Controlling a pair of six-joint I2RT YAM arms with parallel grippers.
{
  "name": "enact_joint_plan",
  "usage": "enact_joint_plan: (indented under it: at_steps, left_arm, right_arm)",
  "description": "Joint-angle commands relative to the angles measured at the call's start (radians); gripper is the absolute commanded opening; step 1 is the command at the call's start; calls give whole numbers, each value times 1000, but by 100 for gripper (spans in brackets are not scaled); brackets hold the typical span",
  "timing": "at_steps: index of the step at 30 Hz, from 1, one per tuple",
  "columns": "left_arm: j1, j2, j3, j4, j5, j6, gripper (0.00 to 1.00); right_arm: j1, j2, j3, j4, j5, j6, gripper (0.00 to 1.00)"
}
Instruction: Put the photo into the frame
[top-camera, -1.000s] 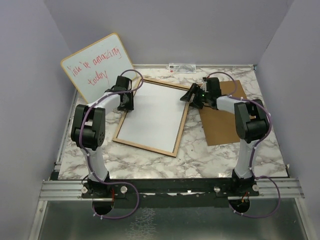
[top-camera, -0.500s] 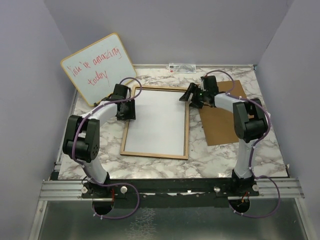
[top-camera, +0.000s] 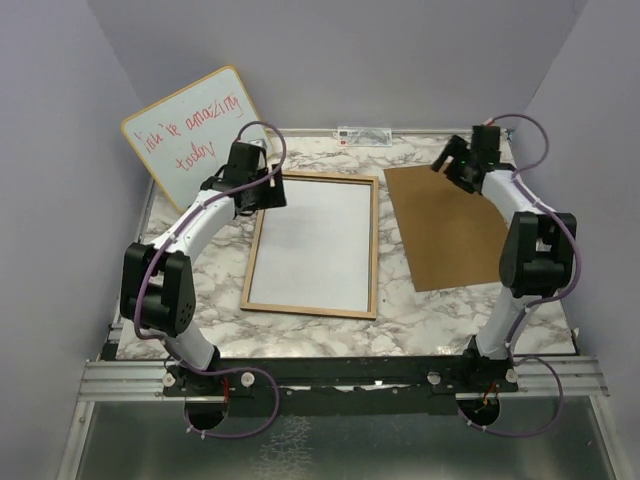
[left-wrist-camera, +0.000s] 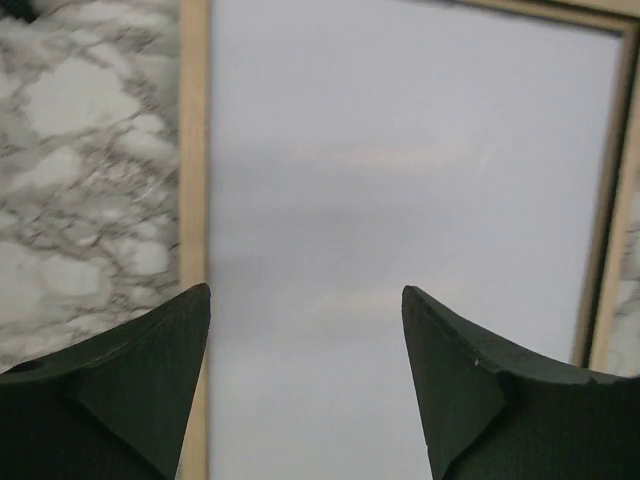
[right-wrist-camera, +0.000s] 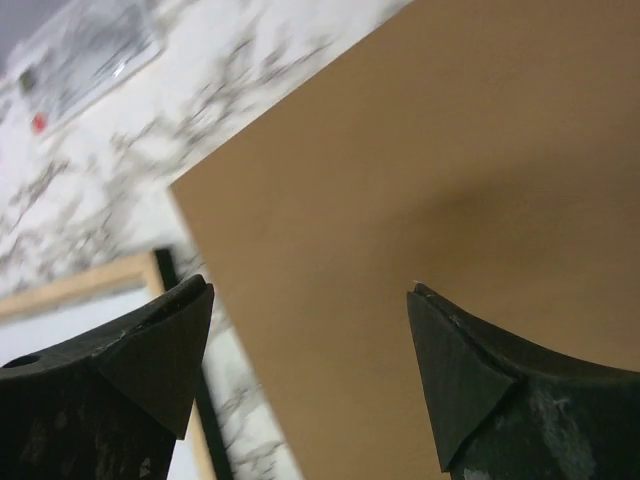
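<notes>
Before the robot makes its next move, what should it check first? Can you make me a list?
1. Left gripper open and empty: ok.
2. Right gripper open and empty: ok.
3. Frame lying flat on the table, wood side up: ok.
4. White sheet lying flat inside the rails: ok.
5. That sheet is the photo, picture side down: cannot tell.
6. Brown board covering the frame: not ok; it lies on the table to the right, apart.

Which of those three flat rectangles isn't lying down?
The whiteboard with red handwriting: it stands propped up; the frame and brown board lie flat.
</notes>
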Motion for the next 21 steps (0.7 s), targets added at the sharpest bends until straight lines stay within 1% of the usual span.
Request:
enact_joint_plan:
  at_steps: [1, 4, 7, 9, 12, 15, 21]
  left_arm:
    - [-163, 38, 119, 106, 70, -134, 78]
    - [-273, 110, 180, 186, 65, -251, 78]
    - [-338, 195, 218, 345, 113, -436, 78]
    - [-374, 279, 269, 402, 126, -530, 78]
    - [-420, 418, 390, 389, 140, -576, 78]
    - [-456, 537, 510, 337, 129, -602, 77]
    - [-502, 688, 684, 302, 120, -619, 78]
  right_arm:
    - [-161, 14, 20, -43, 12, -32, 84]
    - [-238, 45, 42, -71, 5, -48, 85]
    - [-303, 77, 56, -102, 18, -61, 86]
    - [-335, 90, 56, -122, 35, -61, 85]
    - [-372, 105, 50, -131, 36, -84, 85]
    - [-397, 131, 55, -148, 31, -113, 85]
    - [-427, 179, 78, -168, 12, -179, 85]
